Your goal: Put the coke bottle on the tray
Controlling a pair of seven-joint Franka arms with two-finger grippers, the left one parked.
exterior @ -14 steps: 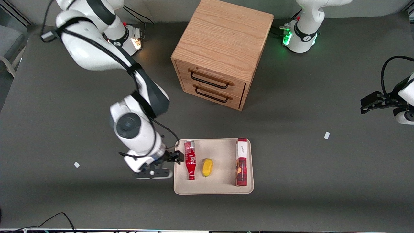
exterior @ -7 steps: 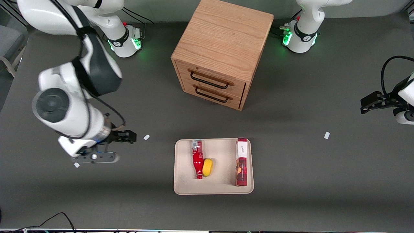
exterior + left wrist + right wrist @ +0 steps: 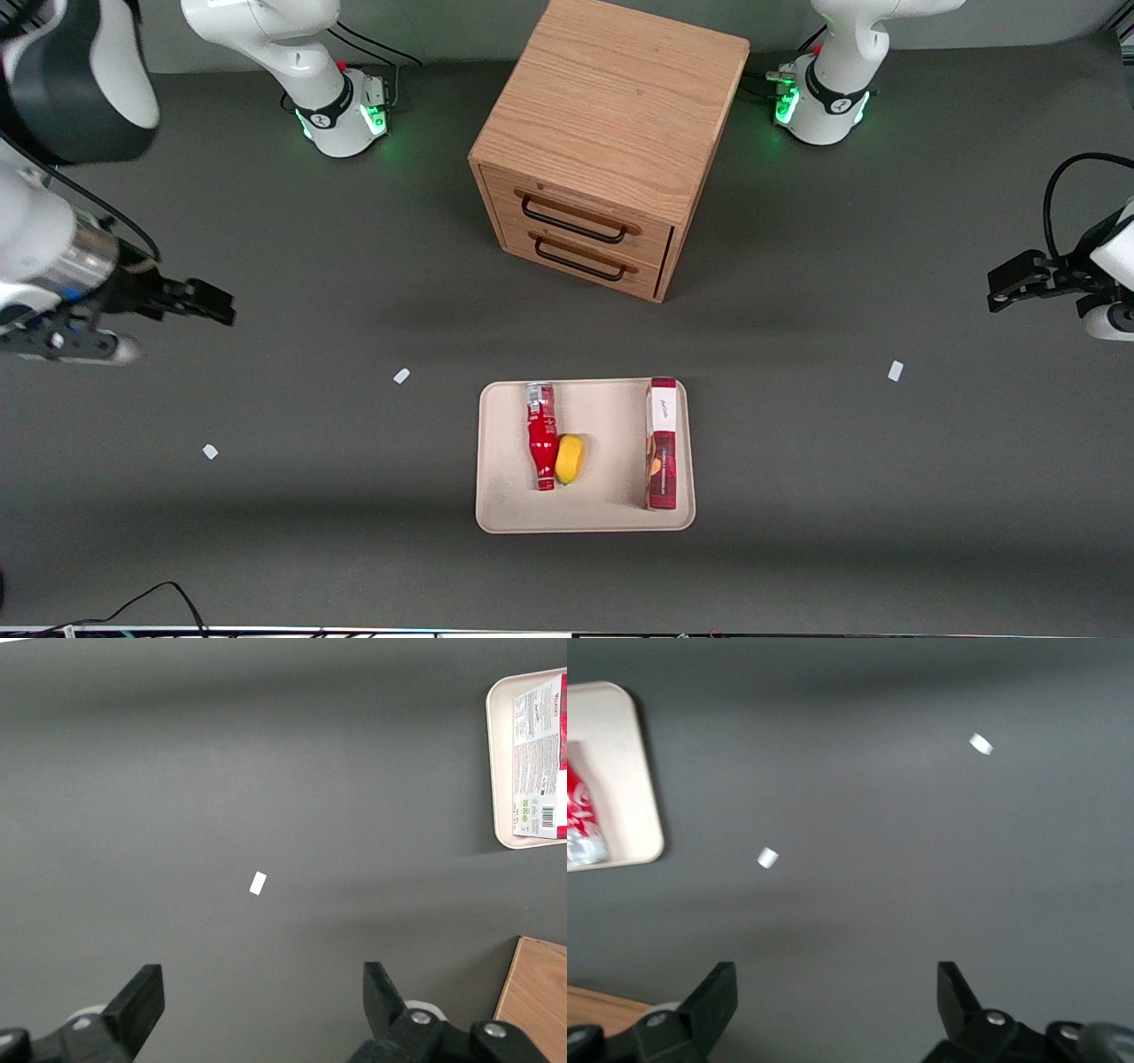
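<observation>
Red coke bottle (image 3: 541,435) lying on tray (image 3: 499,518); gripper (image 3: 837,997) spread wide, empty, well apart.

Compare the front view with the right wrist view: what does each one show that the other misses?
Only the front view shows the whole scene: the wooden cabinet, the yellow fruit touching the coke bottle, the red-and-white box at the tray's parked-arm side, and the working arm's wrist.

Only the right wrist view shows the gripper from above, its fingers spread wide over bare table.

Both show the tray with the coke bottle lying on it, two white scraps on the table, and the gripper far from the tray, toward the working arm's end.
</observation>
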